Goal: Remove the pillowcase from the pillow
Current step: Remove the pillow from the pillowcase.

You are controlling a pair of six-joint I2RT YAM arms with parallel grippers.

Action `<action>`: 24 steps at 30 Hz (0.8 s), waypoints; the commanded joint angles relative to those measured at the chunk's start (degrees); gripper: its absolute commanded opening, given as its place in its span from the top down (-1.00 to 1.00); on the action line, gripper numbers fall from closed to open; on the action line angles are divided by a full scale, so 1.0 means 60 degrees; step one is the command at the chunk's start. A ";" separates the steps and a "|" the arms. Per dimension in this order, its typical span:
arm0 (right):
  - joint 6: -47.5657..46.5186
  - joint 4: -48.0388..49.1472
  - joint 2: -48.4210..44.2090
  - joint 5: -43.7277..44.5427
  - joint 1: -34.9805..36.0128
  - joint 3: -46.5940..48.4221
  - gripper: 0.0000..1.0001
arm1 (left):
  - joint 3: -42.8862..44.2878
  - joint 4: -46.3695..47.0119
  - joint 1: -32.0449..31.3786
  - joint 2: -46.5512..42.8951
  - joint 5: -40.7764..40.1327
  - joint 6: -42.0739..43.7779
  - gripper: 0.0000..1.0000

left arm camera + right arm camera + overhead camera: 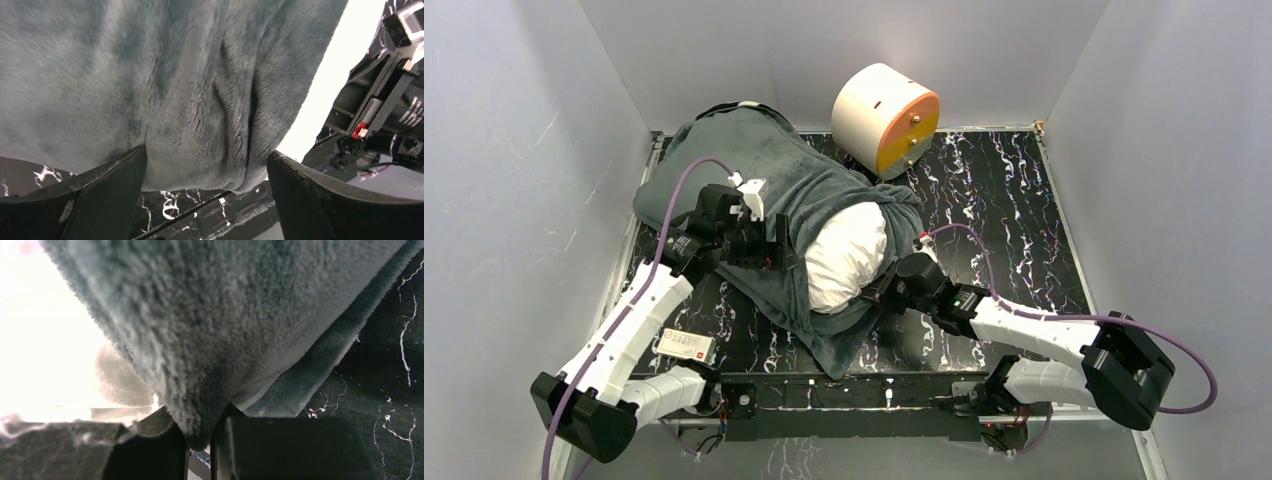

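The pillowcase [764,165], dark grey side up, lies rumpled over the back left of the table, its open mouth toward me. The white pillow [849,255] bulges out of that mouth. My left gripper [769,242] is at the case's left hem; in the left wrist view its jaws [206,152] stand wide open, with grey plush [175,90] hanging loose between the fingers and the pillow [335,75] bright at the right. My right gripper [884,290] is at the pillow's near right corner, shut [200,432] on a fold of the pillowcase [225,340], the pillow [45,355] to its left.
A cream-and-orange cylinder [886,120] lies on its side at the back of the black marbled table [1004,210]. A small white card [686,346] lies by the left arm's base. Grey walls close in on the left, back and right.
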 commanded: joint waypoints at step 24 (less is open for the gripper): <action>-0.0951 -0.1887 -0.0616 -0.0351 -0.2046 -0.2130 1.00 | 0.0267 -0.2292 -0.1447 0.0661 -0.8208 -0.1354 1.00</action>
